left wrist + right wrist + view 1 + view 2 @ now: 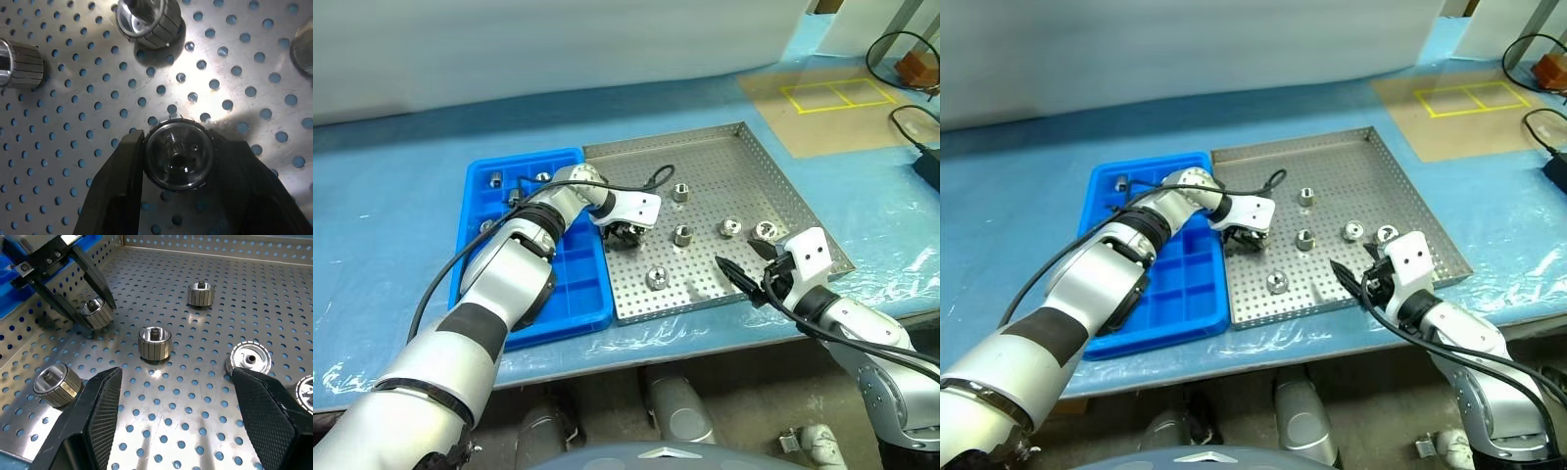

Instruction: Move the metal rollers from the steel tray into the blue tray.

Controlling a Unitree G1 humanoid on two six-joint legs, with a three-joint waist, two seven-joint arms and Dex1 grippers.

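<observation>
The steel tray (pixel 729 162) lies on the table with the blue tray (pixel 578 289) against its left side. My left gripper (pixel 626 233) is down at the steel tray's left part, shut on one metal roller (pixel 180 155); the right wrist view shows that roller (pixel 96 313) pinched between the black fingers. Several loose rollers rest on the perforated floor, among them one near the front (pixel 657 277), one in the middle (pixel 683 235) and one further back (pixel 680 193). My right gripper (pixel 741 258) hovers open over the tray's front right corner, holding nothing.
A few rollers (pixel 495 179) sit in the blue tray's far compartments. A yellow taped rectangle (pixel 837 94) on brown board lies at the back right, with black cables (pixel 901 44) and a dark box (pixel 928 166) at the table's right edge.
</observation>
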